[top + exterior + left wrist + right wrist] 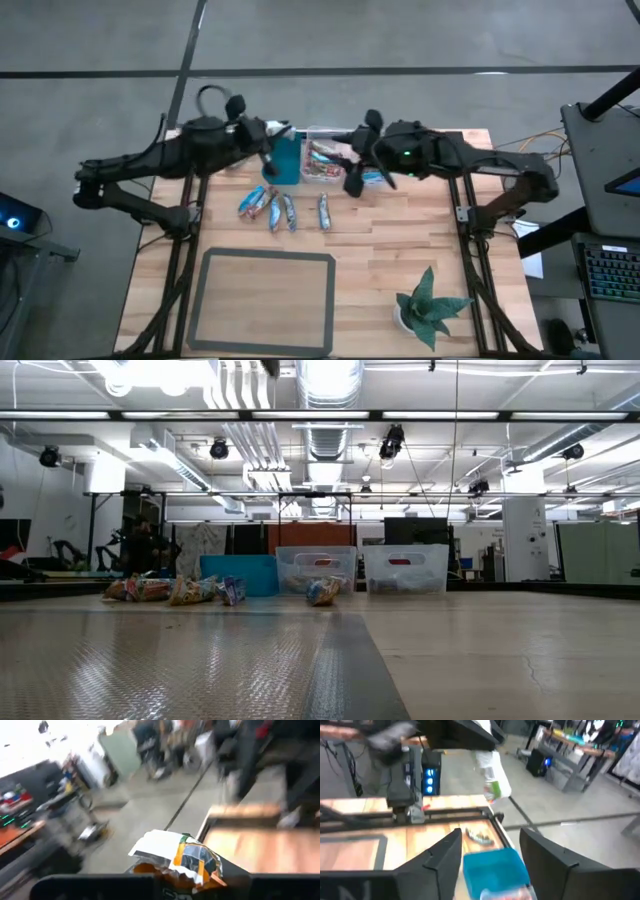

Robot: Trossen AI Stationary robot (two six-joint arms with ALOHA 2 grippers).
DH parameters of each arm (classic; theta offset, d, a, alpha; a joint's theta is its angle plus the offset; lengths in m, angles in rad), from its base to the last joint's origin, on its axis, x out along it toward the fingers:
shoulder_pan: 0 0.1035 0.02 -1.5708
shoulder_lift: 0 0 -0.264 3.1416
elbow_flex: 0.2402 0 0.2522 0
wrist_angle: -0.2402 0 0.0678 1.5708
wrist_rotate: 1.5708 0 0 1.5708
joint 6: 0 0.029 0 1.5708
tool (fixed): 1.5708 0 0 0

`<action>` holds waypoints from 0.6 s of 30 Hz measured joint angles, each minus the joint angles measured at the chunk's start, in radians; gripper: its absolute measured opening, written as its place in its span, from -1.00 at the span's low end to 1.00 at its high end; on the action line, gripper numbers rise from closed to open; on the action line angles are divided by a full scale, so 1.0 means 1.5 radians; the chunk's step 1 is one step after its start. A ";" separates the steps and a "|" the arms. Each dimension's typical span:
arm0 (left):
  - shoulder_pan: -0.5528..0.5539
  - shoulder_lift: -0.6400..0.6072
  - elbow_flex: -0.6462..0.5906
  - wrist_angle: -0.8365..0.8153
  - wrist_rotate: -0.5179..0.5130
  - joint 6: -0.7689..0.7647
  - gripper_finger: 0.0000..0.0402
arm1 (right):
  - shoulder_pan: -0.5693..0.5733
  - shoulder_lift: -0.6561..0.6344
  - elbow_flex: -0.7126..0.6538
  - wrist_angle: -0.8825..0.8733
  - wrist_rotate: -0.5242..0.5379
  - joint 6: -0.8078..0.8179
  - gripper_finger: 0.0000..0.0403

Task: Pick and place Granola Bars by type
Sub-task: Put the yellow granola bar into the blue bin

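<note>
Overhead, left pincer [268,152] grips a bar [182,856]; right pincer [358,180] open; loose bars [280,210] lie lengthwise.

Two dark jointed arms, black looping cable on left, green light on right

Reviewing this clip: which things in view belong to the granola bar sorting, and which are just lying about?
Part of the job:
- loose bars in a row on the table
- held bar, gripped by the left hand
- right hand, open, near the bins
- teal bin and clear bin

Just lying about:
- potted plant
- grey-edged mat
- keyboard off the table
</note>
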 joint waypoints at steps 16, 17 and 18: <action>0.220 0.245 0.187 -0.376 0.164 0.034 -0.93 | 0.006 -0.251 -0.195 -0.026 -0.038 0.069 0.04; 0.222 0.253 0.183 -0.378 0.173 0.037 -0.93 | 0.007 -0.274 -0.224 -0.017 -0.038 0.083 0.04; 0.226 0.261 0.179 -0.378 0.183 0.039 -0.94 | 0.007 -0.297 -0.251 -0.006 -0.038 0.100 0.04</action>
